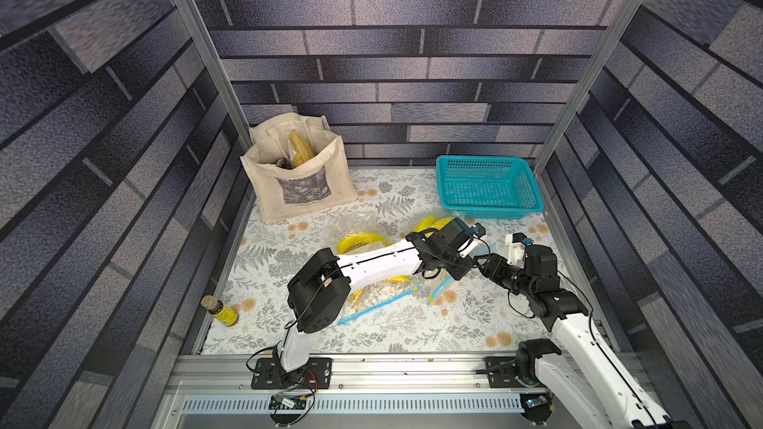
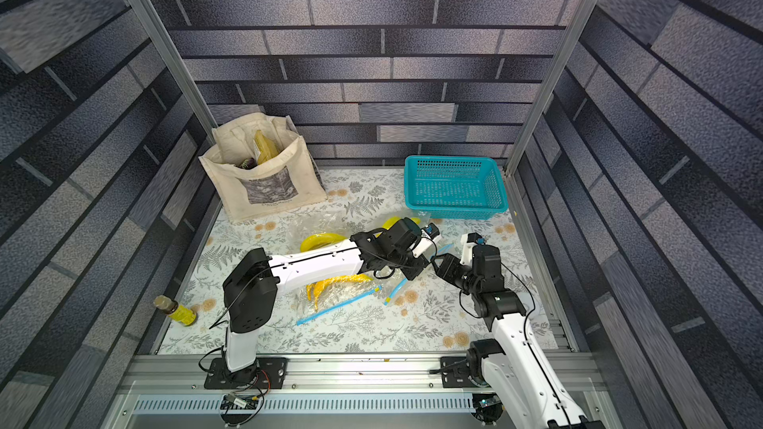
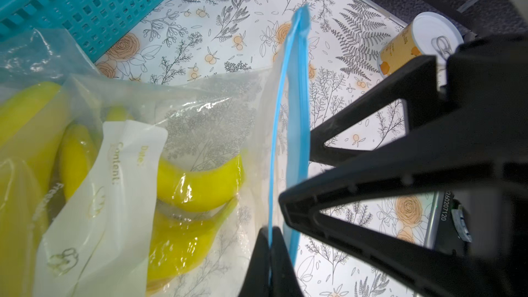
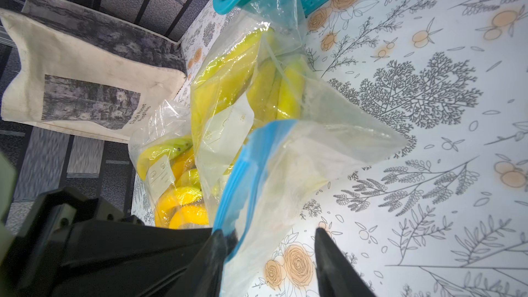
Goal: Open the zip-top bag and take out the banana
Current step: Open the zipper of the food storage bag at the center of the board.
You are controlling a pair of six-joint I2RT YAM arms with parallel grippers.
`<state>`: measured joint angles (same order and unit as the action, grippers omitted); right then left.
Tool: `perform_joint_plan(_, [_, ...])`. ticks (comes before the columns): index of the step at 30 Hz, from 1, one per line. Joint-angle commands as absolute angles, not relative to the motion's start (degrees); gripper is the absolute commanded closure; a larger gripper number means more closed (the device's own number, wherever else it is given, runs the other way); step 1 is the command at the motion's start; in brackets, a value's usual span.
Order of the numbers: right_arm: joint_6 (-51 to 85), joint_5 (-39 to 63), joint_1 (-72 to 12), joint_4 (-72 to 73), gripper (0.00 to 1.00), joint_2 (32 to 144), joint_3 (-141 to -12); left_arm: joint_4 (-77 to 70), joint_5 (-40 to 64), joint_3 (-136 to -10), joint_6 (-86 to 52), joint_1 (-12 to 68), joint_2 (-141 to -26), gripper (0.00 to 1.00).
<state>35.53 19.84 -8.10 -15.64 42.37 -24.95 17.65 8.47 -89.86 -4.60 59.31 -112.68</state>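
Lying on the worktop (image 1: pixel 392 323) beside the basket (image 1: pixel 491 211), the zip-top bag (image 3: pixel 217 104) has the banana (image 3: pixel 200 184) inside, past its blue zip strip (image 3: pixel 288 110) from the right tool (image 4: pixel 267 232). The left tool (image 3: pixel 270 264) is pinched shut on that strip. The right tool's jaws are apart around the bag's edge. Only the wrist views show this.

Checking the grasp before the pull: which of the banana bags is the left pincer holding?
The bag nearest the teal basket: the left pincer is shut on its blue zip strip. The other bags lie ungripped.
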Motion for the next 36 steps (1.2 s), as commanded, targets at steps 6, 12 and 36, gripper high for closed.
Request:
perform_joint_plan(6, [35.0,19.2,-7.9,-12.5,0.53,43.5,-25.1,17.0,7.8,-90.8,-6.1,59.5,-112.3,1.00])
perform_joint_plan(12, [34.7,19.8,-7.9,-11.6,0.74,46.1,-24.9,16.5,7.5,-89.9,-6.2,59.3,-111.6,1.00])
perform_joint_plan(36, [33.6,9.8,-9.7,-37.5,1.00,47.7,-29.2,20.3,-5.3,-92.7,-4.7,57.9,-108.0,1.00])
